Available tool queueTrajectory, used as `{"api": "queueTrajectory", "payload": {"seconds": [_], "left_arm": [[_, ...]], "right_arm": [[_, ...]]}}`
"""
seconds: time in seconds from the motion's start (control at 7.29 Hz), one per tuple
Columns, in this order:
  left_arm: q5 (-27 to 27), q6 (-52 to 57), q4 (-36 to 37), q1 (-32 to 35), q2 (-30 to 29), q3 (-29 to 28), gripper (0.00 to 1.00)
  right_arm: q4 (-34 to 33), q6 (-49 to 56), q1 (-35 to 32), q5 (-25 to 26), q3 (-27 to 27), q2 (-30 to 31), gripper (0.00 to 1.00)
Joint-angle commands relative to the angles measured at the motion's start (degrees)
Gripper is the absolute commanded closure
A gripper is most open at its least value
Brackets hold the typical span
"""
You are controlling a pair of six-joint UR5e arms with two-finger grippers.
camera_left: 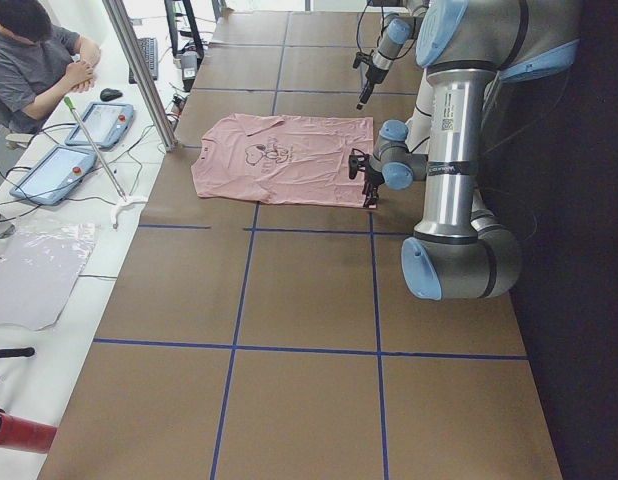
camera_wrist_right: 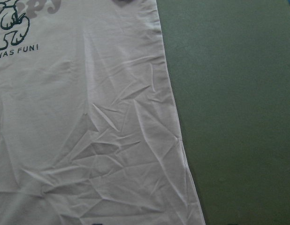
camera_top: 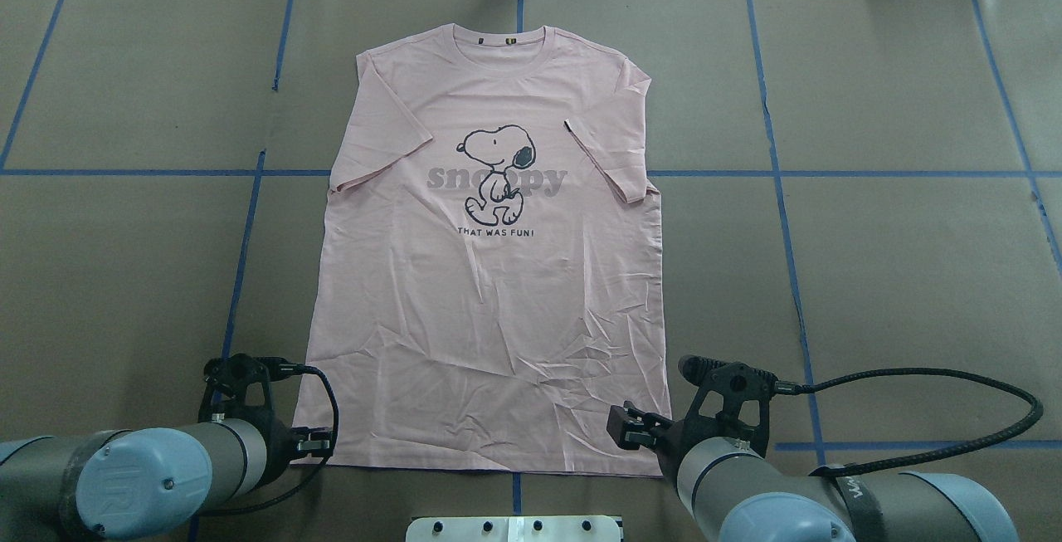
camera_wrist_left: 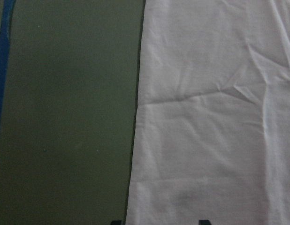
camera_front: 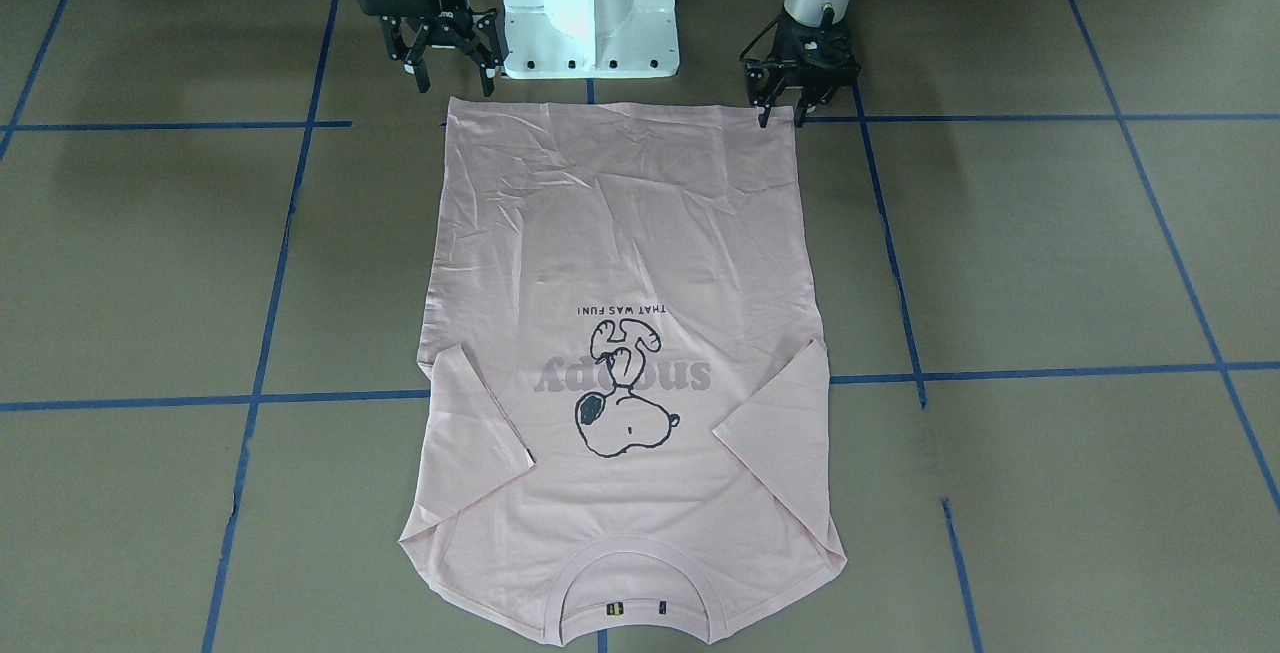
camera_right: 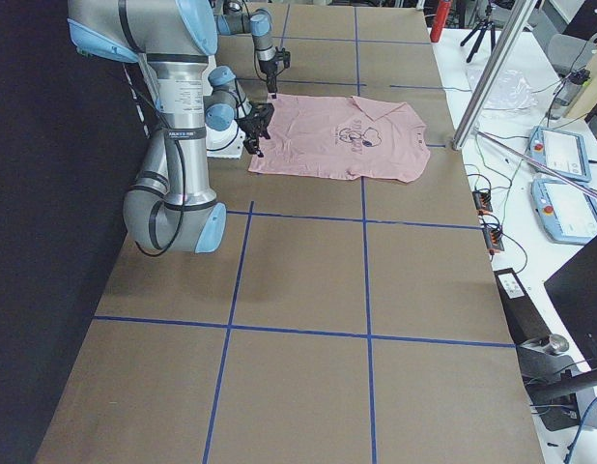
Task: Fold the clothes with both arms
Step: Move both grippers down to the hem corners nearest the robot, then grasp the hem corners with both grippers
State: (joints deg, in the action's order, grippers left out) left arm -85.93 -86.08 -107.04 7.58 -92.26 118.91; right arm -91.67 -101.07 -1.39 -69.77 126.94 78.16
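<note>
At the counter's robot-side edge, the white pedestal base is standing midway between the two arms, and both hands are pointing down at the hem corners of the pale pink T-shirt. The left hand is sitting low at its corner with its fingers parted. In the left wrist view, the side edge of the cloth is running between the two fingertips, but whether they are touching the fabric cannot be told. The right hand is hanging just over the other hem corner with its fingers spread wide and nothing between them. The shirt is lying flat and front-up along the middle of the counter, with its hem toward the robot-side edge and its collar toward the far edge. The lower half is showing many small creases. Farther out, the small line of lettering is lying across the chest, and just beyond it the dark cartoon dog is overlapping the large grey word. Both short sleeves are lying turned in over the front, the left sleeve and the right sleeve, the latter showing a small black tag. The ribbed collar is resting nearest the far edge, and blue tape lines are crossing the brown surface all around.
</note>
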Motion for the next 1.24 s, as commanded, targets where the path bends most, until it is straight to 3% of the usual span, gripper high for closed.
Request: {"api": "queueTrajectory", "payload": {"seconds": [0.0,1.1], "left_arm": [[0.0,-0.1,0.0,-0.2,0.5,0.0,0.43],[-0.3,-0.2,-0.2,-1.9,1.0,0.3,0.47]], "right_arm": [[0.0,0.0,0.2,0.1,-0.1,0.0,0.09],[0.0,0.0,0.2,0.1,-0.2,0.1,0.09]]}}
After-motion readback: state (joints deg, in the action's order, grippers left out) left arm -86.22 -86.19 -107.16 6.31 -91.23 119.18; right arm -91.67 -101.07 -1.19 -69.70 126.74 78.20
